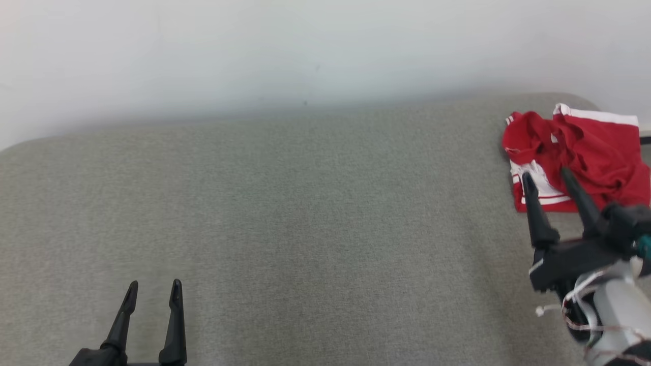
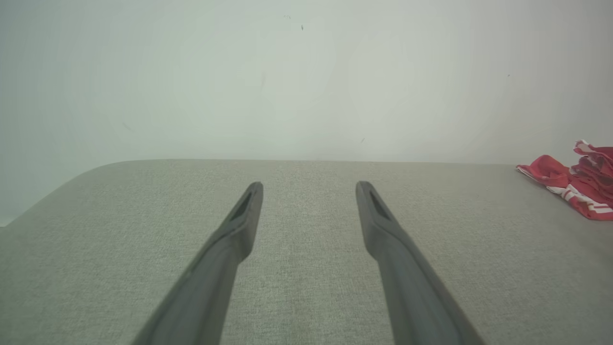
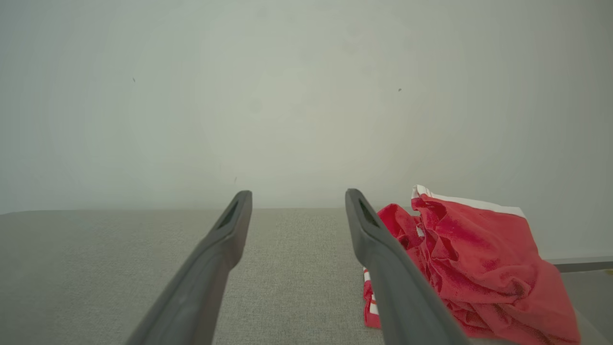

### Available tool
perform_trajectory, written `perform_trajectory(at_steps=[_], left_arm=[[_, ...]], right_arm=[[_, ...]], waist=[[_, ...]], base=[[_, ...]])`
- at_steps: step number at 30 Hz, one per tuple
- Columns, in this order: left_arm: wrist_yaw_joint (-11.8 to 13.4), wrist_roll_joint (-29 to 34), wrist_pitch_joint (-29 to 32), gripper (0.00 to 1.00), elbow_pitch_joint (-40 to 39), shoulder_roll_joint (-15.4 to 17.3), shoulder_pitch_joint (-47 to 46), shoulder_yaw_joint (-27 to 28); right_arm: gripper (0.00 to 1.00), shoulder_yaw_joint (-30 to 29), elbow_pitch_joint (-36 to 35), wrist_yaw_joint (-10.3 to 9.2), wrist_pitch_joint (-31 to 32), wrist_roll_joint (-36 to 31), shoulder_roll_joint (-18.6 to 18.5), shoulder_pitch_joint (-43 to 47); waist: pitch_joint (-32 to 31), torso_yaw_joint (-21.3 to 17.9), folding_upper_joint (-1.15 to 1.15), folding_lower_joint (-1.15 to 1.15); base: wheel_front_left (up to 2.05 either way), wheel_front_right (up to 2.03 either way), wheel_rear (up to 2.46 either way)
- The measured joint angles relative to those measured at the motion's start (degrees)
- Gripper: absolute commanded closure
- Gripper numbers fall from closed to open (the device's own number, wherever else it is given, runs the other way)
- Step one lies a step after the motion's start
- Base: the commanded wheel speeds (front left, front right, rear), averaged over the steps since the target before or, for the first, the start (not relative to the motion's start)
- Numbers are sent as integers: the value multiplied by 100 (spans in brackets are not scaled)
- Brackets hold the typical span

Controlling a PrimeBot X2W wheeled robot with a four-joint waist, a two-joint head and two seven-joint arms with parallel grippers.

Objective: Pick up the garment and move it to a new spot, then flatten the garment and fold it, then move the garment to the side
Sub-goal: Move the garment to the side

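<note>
Plainly the right end effector is the nearer one — wide open, holding nothing, with the crumpled red garment just ahead and a little to its right on the grey surface; the left end effector, also open and empty, sits well apart.

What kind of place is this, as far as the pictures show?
Probably an indoor test setup for folding clothes: a grey fabric-covered surface against a plain pale wall, with one crumpled red garment.
</note>
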Motion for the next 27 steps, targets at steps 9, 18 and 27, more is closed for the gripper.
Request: perform_trajectory(at_steps=[9, 18, 27], left_arm=[[-13, 3, 1, 0, 71, -45, 124, 121], [-55, 29, 0, 0, 160, -103, 158, 203], [-62, 44, 0, 0, 299, -134, 163, 231]], right_arm=[[0, -363, -768, 0, 67, -188, 425, 1059], [0, -722, -1590, 0, 283, -466, 939, 2007], [0, -827, -1801, 0, 363, -759, 1194, 2512]], waist=[[-277, 202, 0, 0], [-445, 318, 1, 1], [-543, 367, 1, 2]], base=[[0, 0, 0], [0, 0, 0], [0, 0, 0]])
